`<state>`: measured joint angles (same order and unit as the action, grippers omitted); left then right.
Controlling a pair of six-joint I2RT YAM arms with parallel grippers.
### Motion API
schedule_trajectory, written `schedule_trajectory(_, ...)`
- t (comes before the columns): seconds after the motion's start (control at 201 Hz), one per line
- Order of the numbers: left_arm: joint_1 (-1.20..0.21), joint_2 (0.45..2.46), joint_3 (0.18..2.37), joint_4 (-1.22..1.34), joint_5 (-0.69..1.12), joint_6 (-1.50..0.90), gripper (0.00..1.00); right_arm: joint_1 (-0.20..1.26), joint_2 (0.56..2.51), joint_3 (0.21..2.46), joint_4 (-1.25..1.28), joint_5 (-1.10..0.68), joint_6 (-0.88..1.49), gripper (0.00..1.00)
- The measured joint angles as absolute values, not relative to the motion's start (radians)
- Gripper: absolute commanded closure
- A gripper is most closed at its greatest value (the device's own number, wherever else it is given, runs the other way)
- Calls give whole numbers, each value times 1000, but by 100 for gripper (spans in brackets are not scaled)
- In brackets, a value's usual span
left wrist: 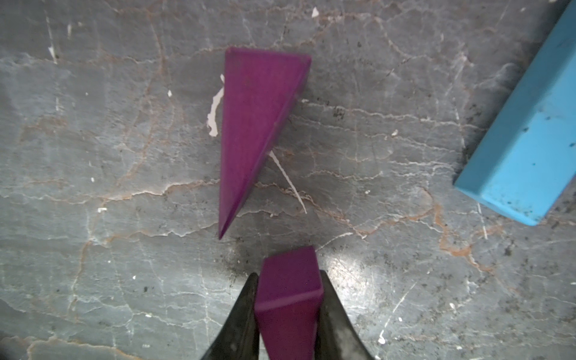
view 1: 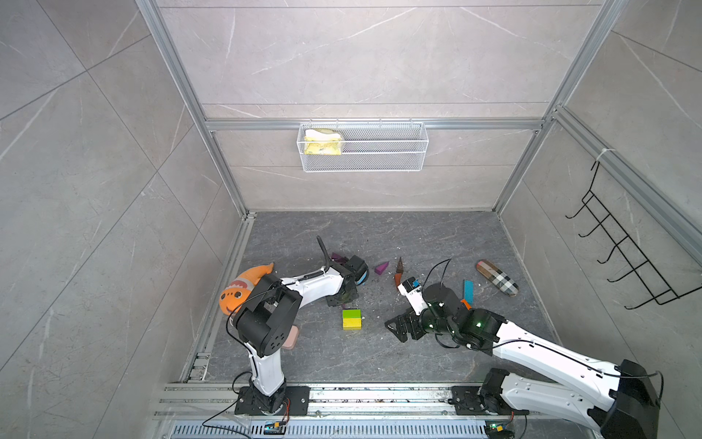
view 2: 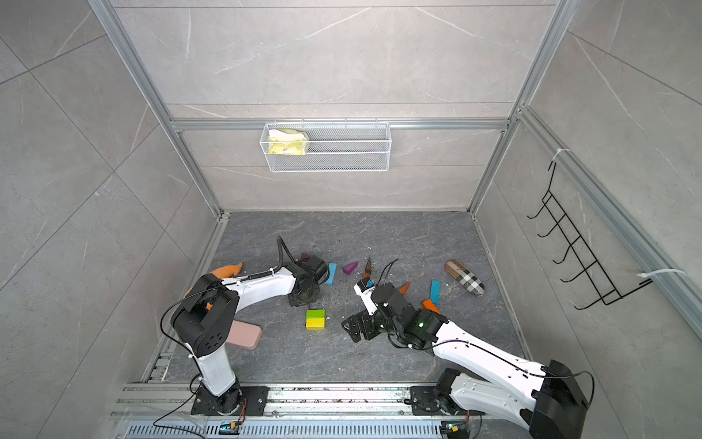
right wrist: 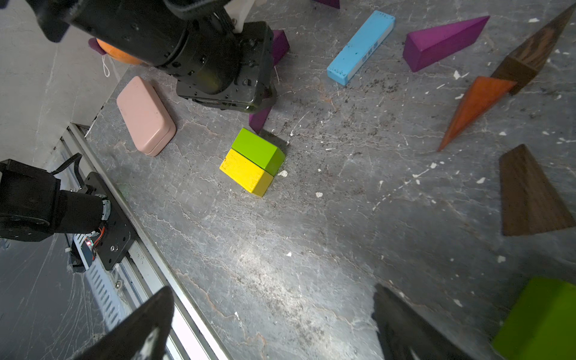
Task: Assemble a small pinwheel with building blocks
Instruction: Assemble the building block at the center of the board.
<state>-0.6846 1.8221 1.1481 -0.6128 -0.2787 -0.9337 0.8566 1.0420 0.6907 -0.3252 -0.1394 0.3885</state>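
Note:
My left gripper (left wrist: pixel 288 280) is shut on a purple wedge (left wrist: pixel 290 299), held low over the floor just behind the green brick (view 1: pixel 351 314) and the yellow brick (view 1: pixel 352 324), which lie side by side. In the right wrist view the wedge's tip (right wrist: pixel 260 118) pokes out beside the green brick (right wrist: pixel 257 149). A second purple wedge (left wrist: pixel 252 124) and a blue bar (left wrist: pixel 530 134) lie beyond the held one. My right gripper (right wrist: pixel 271 291) is open and empty, right of the bricks in a top view (view 1: pixel 399 328).
Loose on the floor are a purple wedge (view 1: pixel 381 268), a brown wedge (view 1: pixel 399 265), an orange wedge (right wrist: pixel 473 106) and a blue bar (view 1: pixel 468 290). An orange plush fish (view 1: pixel 243 289) and pink case (view 2: pixel 245 334) lie left, a plaid pouch (view 1: pixel 497 277) right. A wire basket (view 1: pixel 362 146) hangs behind.

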Motion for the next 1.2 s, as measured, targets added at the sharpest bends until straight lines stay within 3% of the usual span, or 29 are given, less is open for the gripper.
schedule_trajectory(0.219, -685, 1822, 1148, -622, -279, -918, 71, 857, 1042, 691, -325, -139, 389, 0)
schedule_trajectory(0.552, -685, 1822, 1148, -624, -278, -903, 58, 857, 1042, 691, -325, -139, 389, 0)
schedule_trajectory(1.204, -685, 1768, 1148, -629, -279, -894, 46, 857, 1053, 691, -324, -140, 389, 0)
